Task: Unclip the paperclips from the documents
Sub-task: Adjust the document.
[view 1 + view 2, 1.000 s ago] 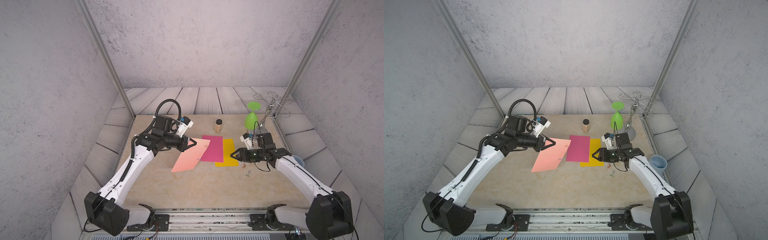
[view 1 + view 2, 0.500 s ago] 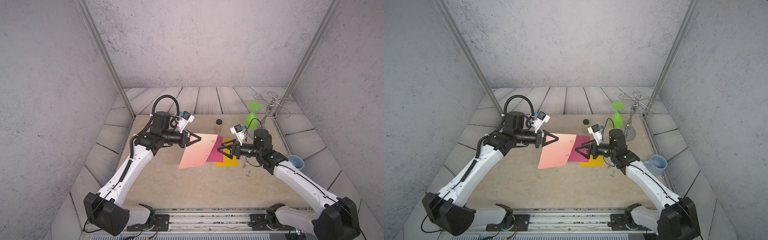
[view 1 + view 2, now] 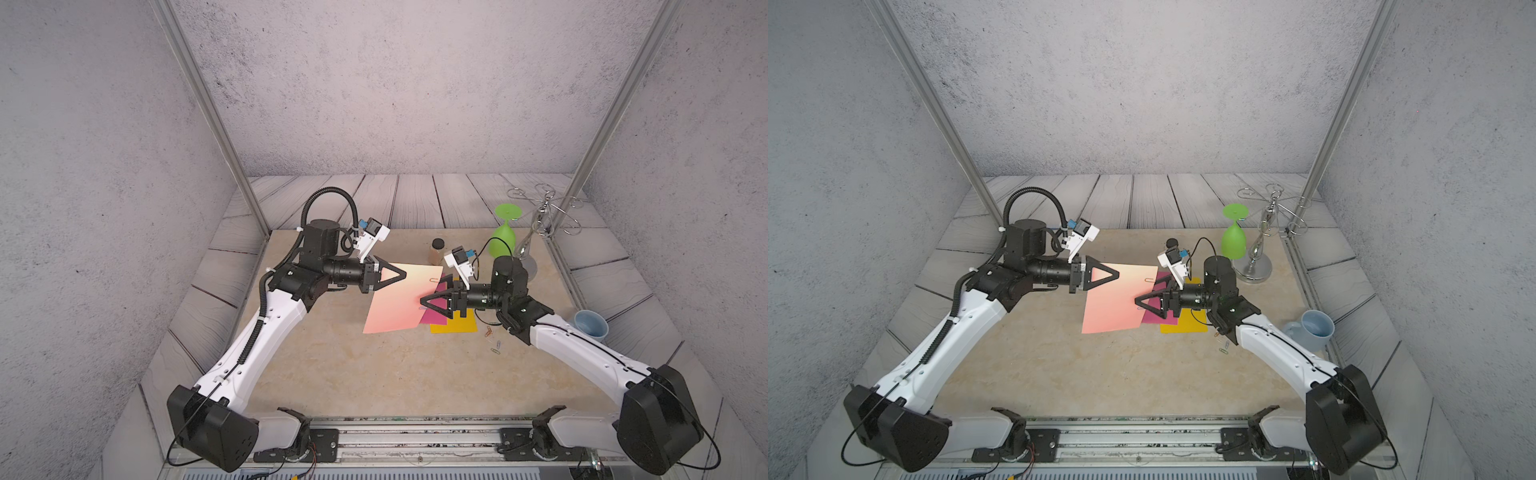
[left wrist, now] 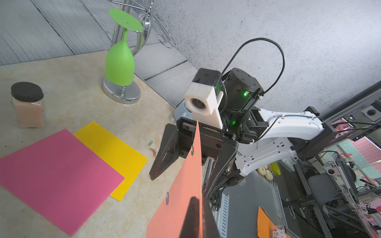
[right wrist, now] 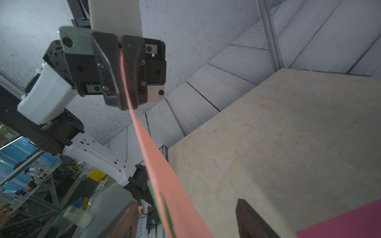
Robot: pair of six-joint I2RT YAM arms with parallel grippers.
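Within the last second the right fingers (image 4: 165, 156) have left the loose paperclips (image 3: 491, 336), which lie right of centre on the beige stone-look counter (image 3: 353, 374), and swung across to mid-frame. Meanwhile the left fingers (image 3: 401, 274), clenched on one edge of the salmon-pink paper sheet (image 3: 395, 307), have carried it up off the counter to meet them. The right fingers now stand released, straddling the sheet's far edge. The green wire paperclip (image 4: 192, 150) sits between them, not yet pinched. A blue wire paperclip (image 4: 167, 198) is also on this sheet. The magenta paper sheet (image 4: 57, 171) and yellow paper sheet (image 4: 111, 152) lie flat and overlapping, with no clips visible on them. One clip was probably just dropped off, and the green one looks to be next.
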